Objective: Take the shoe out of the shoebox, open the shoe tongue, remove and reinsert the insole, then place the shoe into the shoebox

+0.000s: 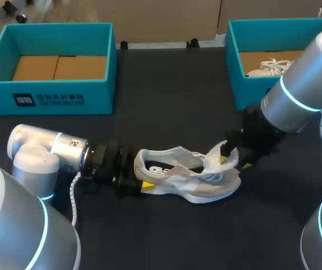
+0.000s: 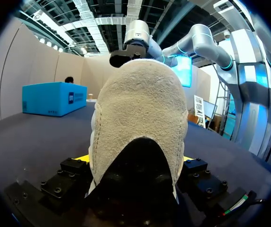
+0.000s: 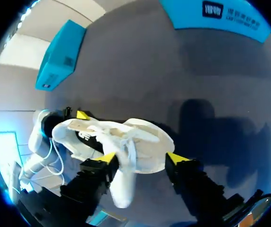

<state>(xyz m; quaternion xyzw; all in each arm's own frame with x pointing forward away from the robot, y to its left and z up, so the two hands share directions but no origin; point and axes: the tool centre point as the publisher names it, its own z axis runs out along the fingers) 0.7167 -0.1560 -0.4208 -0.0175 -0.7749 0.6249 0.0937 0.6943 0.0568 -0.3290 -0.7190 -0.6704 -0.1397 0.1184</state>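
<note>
Shoe (image 1: 189, 180) sits on the tabletop (image 1: 172, 101) toward the near edge, roughly midway between the left and right edges. Heel points left, toe right, sole down as far as I can tell. It is out of both boxes.

Left gripper (image 2: 133, 158): comes in low along the tabletop, with the heel filling the gap between its fingers. A yellow tip shows hard against each side, so the jaws are closed on the heel.

Right gripper (image 3: 141, 158): over the forefoot, jaws spread wide. A white flap (image 3: 123, 182), probably the tongue, is lifted and drapes against the inside of one finger only. Nothing is pinched from two sides.

Dark lining shows in the mouth of the shoe, so the insole looks to be in place.

Left shoebox (image 1: 48, 101) is at the far left corner, with bare cardboard inside. Right shoebox (image 1: 232, 62) is at the far right corner and holds a second shoe (image 1: 268, 67).

Risks, my judgement:
- The flap rests on a single finger. Any lift or sideways drift lets it slide off and fall back over the opening.
- The heel hold is on soft suede. A hard pull at the toe end could drag the shoe through the left jaws or twist it onto its side.
- Loose laces near the right fingers could snag when the jaws close or reach for the insole.
</note>
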